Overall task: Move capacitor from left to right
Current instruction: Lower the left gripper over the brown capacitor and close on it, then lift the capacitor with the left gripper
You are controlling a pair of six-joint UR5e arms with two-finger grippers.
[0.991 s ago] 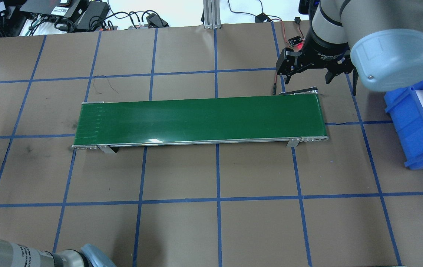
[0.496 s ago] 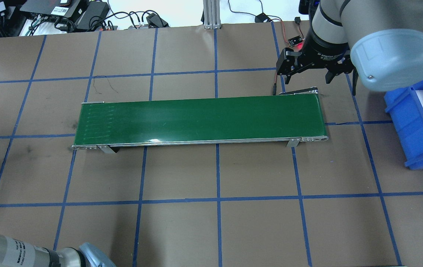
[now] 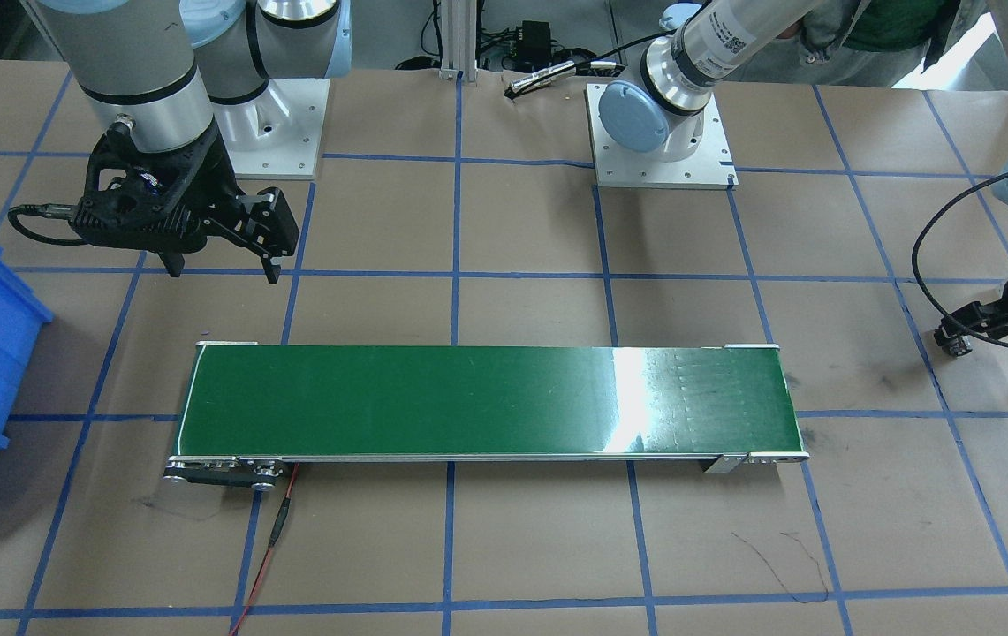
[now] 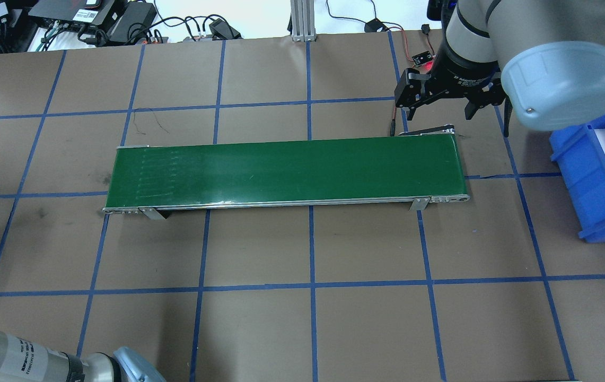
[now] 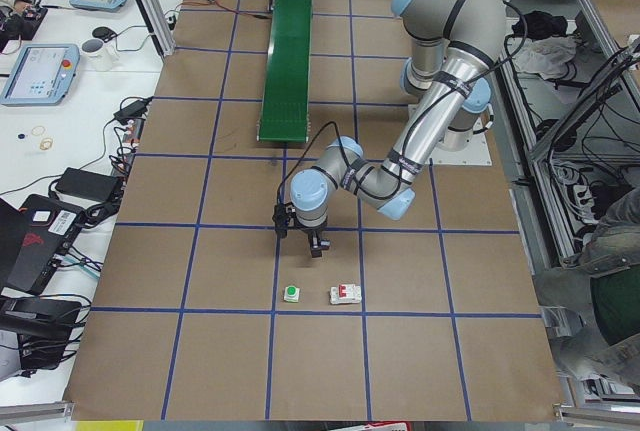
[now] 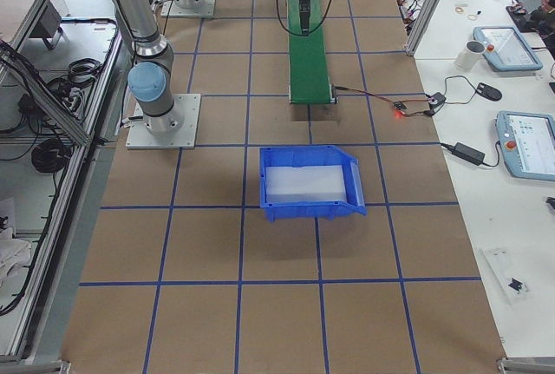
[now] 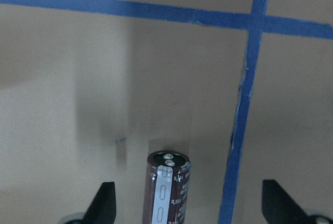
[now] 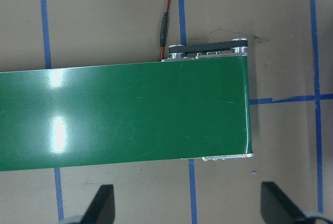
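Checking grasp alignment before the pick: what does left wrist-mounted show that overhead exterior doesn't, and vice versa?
Left wrist only: the left claw is open, with the capacitor between its fingertips, touching neither. Overhead only: the green conveyor, the blue bin and the open right claw beyond the belt's far right corner. Both: the capacitor on the brown table with its blue tape lines.
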